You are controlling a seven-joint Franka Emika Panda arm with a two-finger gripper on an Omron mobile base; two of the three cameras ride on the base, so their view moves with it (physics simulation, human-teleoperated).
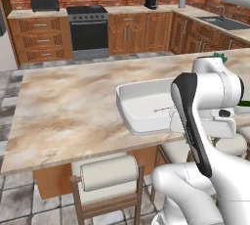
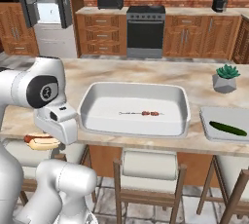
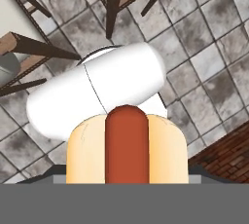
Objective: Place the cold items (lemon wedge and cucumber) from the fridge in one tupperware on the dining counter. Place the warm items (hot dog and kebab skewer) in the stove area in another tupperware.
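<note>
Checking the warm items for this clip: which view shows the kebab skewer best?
The right base view: the kebab skewer lies flat in the white tupperware, its red chunks distinct. The left base view gives a thin line beside the arm. The hand view looks at the hot dog.

Dining counter (image 2: 146, 74), beige marbled slab on brown wooden base. Directly on it: a wide white tupperware (image 2: 133, 125) near the front edge (kebab skewer (image 2: 143, 113) lying flat inside), a flat white container (image 2: 214, 121) to its right carrying the cucumber (image 2: 227, 128), and a small potted succulent (image 2: 224, 78) behind that.
</note>
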